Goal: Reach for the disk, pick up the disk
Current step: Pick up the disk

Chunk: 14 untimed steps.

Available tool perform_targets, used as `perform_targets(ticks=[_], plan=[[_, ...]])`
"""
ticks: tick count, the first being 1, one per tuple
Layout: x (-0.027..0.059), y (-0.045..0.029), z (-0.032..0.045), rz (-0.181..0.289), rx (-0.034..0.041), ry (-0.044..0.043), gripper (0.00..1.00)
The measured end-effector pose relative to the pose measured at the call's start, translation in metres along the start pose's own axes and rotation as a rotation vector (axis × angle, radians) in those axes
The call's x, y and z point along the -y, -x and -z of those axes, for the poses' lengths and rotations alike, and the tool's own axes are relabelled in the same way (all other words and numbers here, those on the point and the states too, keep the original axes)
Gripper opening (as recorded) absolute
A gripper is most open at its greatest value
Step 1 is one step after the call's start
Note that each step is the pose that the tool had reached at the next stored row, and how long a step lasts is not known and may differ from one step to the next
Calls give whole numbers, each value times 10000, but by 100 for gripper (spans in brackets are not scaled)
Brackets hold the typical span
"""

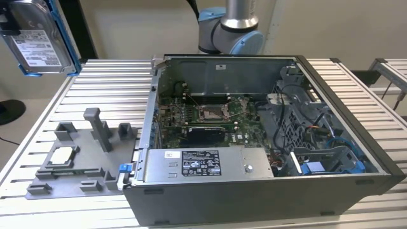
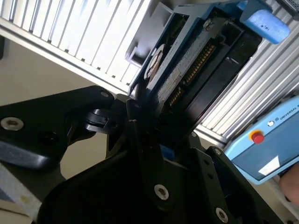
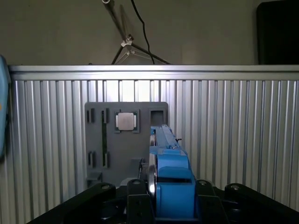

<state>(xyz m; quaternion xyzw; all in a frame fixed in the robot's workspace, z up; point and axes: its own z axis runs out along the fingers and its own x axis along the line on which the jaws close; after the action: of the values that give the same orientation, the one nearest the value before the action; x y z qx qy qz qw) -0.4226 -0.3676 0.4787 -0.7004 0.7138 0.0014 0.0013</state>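
At the upper left of the exterior view, the disk (image 1: 39, 42) is seen as silver-grey metal, faced with matt white print and edged in blue plastic. The tabletop (image 1: 108, 90) is made of ribbed, pale satin metal, and the holder tray (image 1: 76, 169) of matt grey plastic.

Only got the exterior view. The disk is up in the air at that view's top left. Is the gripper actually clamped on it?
Observer: Yes. In the first wrist view the gripper has a black finger on each side of the disk and is shut on it, edge-on.
Operator: Anything nearby that I can't see from here?
Observer: In the second wrist view, a light-blue pendant with a red button sits next to the ribbed table.
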Motion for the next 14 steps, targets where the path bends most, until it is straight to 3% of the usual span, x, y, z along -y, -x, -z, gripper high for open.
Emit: perform_targets(ticks=[14], plan=[[197,4,0,-1,0,0,0]])
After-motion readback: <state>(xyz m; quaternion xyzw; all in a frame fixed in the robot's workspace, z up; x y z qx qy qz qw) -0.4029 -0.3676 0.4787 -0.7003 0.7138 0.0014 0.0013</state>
